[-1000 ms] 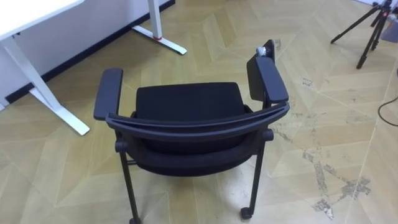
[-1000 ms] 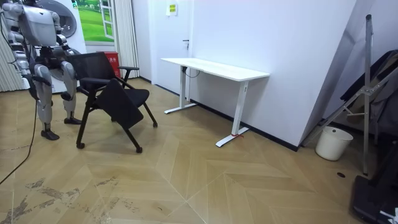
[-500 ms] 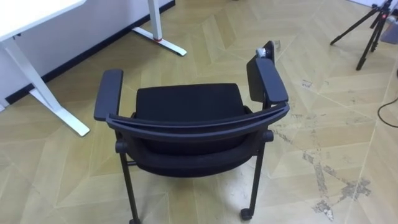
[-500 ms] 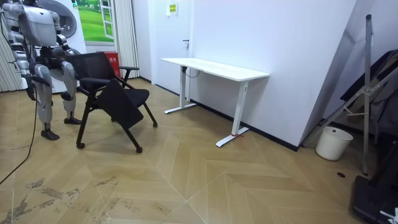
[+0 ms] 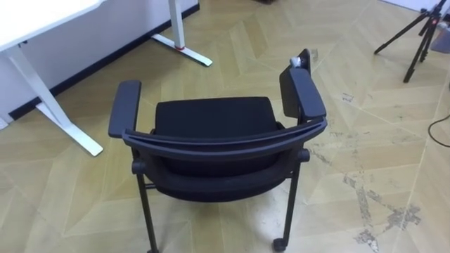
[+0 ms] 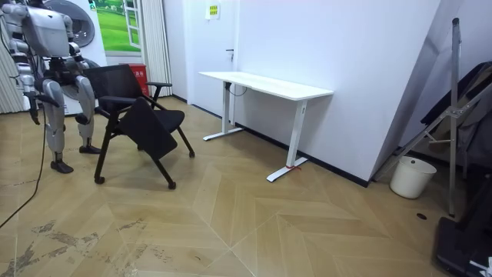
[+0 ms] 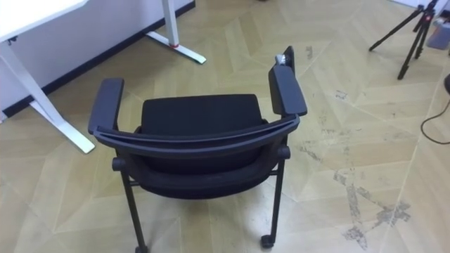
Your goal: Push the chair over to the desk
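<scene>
**While Faced From Behind, Black Chair Stood Between Robot and Desk**

As the scene was viewed from the robot's head, the black chair (image 5: 213, 121) was seen directly below and ahead, its curved backrest nearest the robot and its seat turned away. Both armrests were raised level at either side of the seat, and a small pale part (image 5: 298, 61) was seen at the front end of the right one. A castor (image 5: 280, 244) was visible under the rear leg on the right. The chair was set on a wooden herringbone floor (image 5: 232, 49), which was marked by pale scuffs (image 5: 365, 193) to the chair's right. Beyond the chair, to the upper left, the white desk (image 5: 31, 15) was placed against the wall, well apart from the chair. A dark tripod (image 5: 415, 31) was seen at the upper right.

In the room view, the robot was shown upright at the far left, just behind the backrest. The right hand (image 6: 34, 115) was hung low at its side, apart from the chair. The left hand (image 6: 80, 75) was held near the backrest's edge. Both hands were open; whether the left hand touched the chair could not be told. A white bucket (image 6: 405, 177) was stood by the wall at the room view's right.
</scene>
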